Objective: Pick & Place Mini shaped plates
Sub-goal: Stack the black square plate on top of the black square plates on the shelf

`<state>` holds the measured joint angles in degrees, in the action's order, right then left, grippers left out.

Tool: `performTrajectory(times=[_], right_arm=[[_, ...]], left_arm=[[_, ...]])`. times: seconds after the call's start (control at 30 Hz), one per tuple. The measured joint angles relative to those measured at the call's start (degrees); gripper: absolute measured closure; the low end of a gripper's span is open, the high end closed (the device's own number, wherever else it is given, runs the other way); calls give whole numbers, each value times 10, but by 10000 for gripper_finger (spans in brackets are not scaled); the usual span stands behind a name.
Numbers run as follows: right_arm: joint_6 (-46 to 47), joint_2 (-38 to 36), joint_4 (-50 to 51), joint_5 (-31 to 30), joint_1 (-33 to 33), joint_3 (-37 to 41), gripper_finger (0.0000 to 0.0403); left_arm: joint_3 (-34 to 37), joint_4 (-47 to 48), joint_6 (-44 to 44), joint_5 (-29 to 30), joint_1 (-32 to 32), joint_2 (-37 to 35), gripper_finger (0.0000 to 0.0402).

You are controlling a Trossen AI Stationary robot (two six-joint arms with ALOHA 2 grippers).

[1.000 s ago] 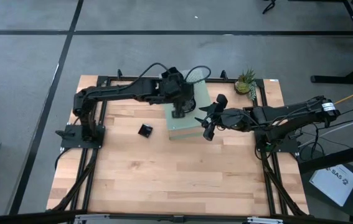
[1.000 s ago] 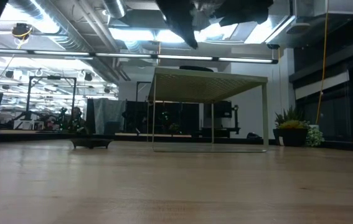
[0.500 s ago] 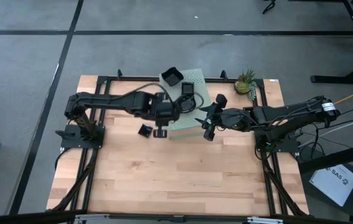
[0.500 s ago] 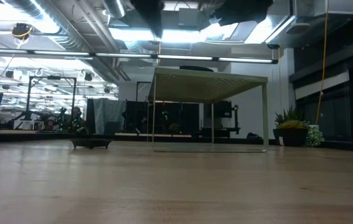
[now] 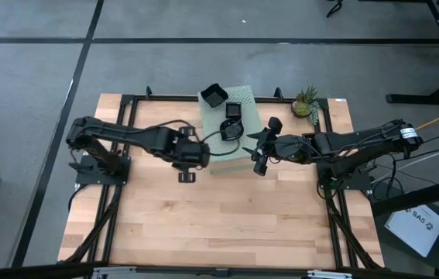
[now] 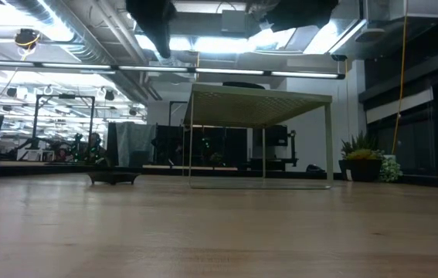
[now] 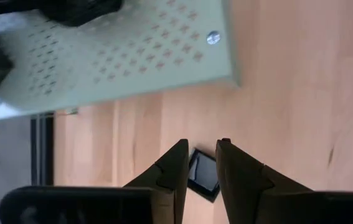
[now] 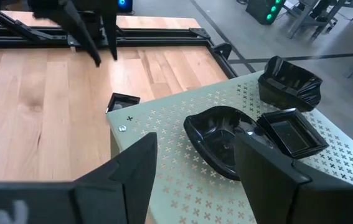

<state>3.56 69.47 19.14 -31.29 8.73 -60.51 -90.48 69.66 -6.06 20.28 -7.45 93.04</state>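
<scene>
Left gripper (image 5: 186,177) hangs above the bare desk (image 5: 204,225), just beside the pale green perforated box (image 5: 244,159), and in its wrist view we see the two fingers (image 7: 175,168) apart with a narrow gap and nothing between them. Through this gap shows a small square plate (image 7: 202,175) lying on the wood below; the fingers cut off part of it, and from above the arm covers it completely.

Three more mini shaped plates sit on top of the box: a wavy one (image 5: 214,95) at the far corner, a square one (image 5: 234,110) and a rounder one (image 5: 230,130) close together. In the low view we see only the dark rim of one of them, because the box (image 6: 261,135) stands like a little table and shows its edge and underside; one low dark dish (image 6: 113,177) is visible far at the left.

Right gripper (image 5: 258,154) waits at the box's near right side, its fingers (image 8: 129,168) wide apart and empty.

Compared with one second ago, the left gripper has left the top of the box and moved out over the desk. The right arm has not moved.
</scene>
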Motion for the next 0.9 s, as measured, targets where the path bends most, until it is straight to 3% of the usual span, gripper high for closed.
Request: performTrajectory(times=[0.17,0.33,0.5,0.7,0.9], right_arm=[[-2,0,0,0,0,0,191],[-2,0,0,-1,0,0,191],[5,0,0,-2,0,0,191],[20,0,0,-2,0,0,191],[26,0,0,-1,0,0,191]], left_arm=[[79,-27,-28,23,-9,-79,328],[165,-28,-37,1,-12,-127,329],[240,-64,-21,-51,-12,-131,329],[321,-194,14,-127,-12,-131,329],[378,-241,43,-121,-7,-131,323]])
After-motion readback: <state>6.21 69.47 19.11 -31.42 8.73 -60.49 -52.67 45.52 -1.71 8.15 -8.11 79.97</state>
